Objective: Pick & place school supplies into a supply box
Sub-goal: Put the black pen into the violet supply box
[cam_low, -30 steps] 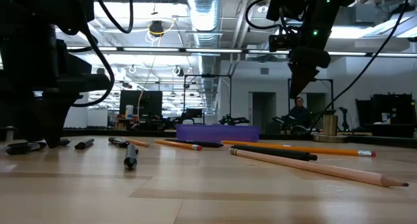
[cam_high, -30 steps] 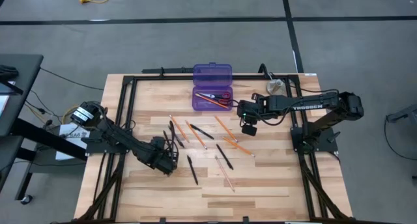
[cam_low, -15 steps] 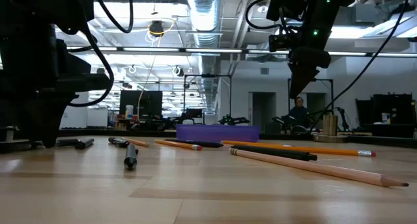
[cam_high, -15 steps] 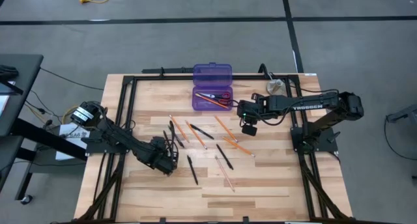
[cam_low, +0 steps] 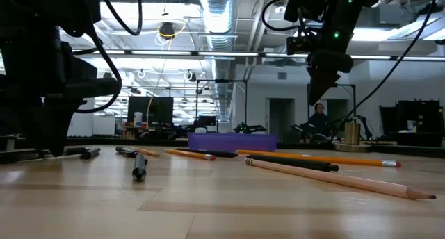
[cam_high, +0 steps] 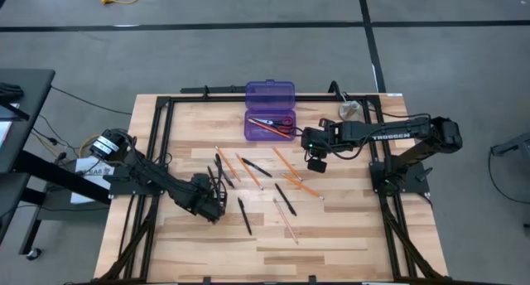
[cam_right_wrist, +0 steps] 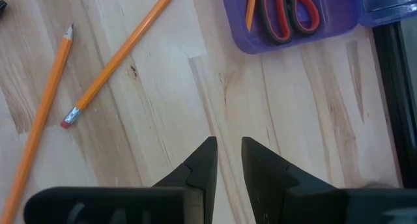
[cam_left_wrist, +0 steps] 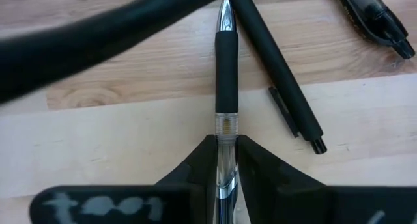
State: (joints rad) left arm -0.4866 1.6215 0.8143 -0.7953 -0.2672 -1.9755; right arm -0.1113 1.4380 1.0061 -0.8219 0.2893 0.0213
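The purple supply box [cam_high: 269,123] lies open at the table's far middle, lid [cam_high: 270,92] folded back; red-handled scissors [cam_right_wrist: 287,12] and an orange pencil are inside. Orange pencils [cam_high: 286,161] and black pens [cam_high: 244,216] are scattered flat on the table's middle. My left gripper [cam_high: 217,204] is low at the left-centre, shut on a pen [cam_left_wrist: 225,74]. My right gripper [cam_high: 317,162] hangs above the table just right of the box, its fingers [cam_right_wrist: 202,160] a narrow gap apart with only bare wood between them. My left gripper pinches a pen by its clear barrel [cam_left_wrist: 224,129], just behind the black rubber grip, between the two fingers [cam_left_wrist: 257,165]. The fingers lie along the pen, whose silver tip [cam_left_wrist: 225,9] points away from them. It sits low over the table; whether it is lifted clear I cannot tell.
A second black pen [cam_left_wrist: 280,81] lies right beside the held one, and another [cam_left_wrist: 371,15] farther off. Two pencils [cam_right_wrist: 117,55] lie near my right gripper. A round metal disc [cam_high: 349,109] sits at the far right corner. The black frame rail [cam_high: 166,144] borders the table.
In the low view the pen at my left gripper has shifted slightly close above the table surface, while the gripper has stayed low in the same place. My right arm has kept still.
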